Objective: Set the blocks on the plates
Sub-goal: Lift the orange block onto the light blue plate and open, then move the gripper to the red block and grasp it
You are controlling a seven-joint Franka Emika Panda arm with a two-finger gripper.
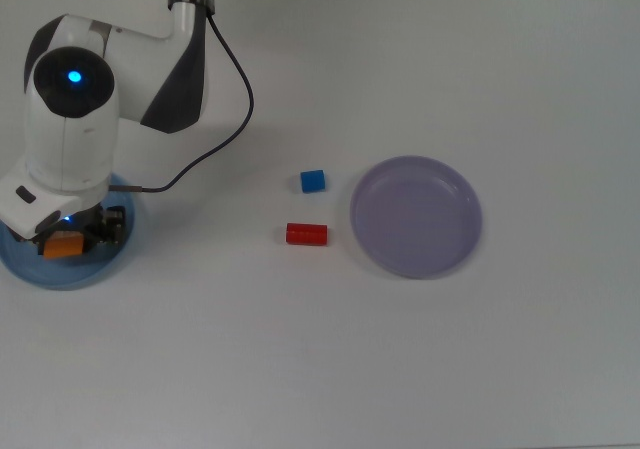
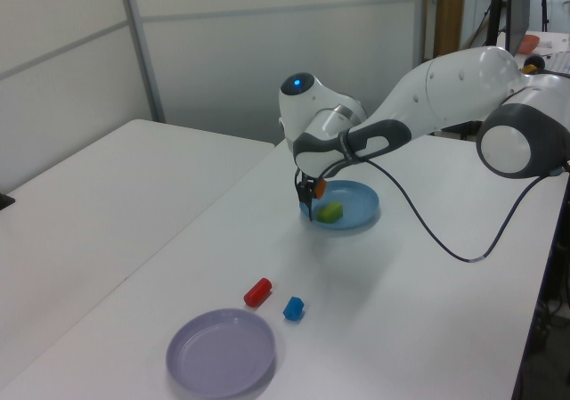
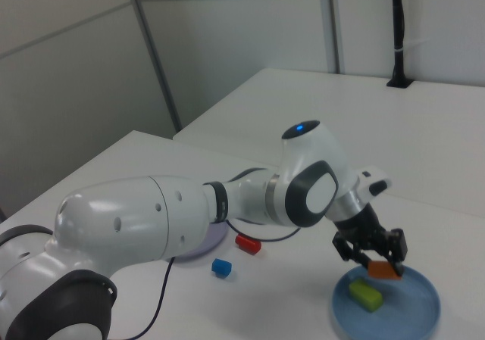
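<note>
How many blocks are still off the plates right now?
3. The red block and blue cube lie on the table beside the lavender plate. The gripper holds the orange block above the blue plate.
</note>
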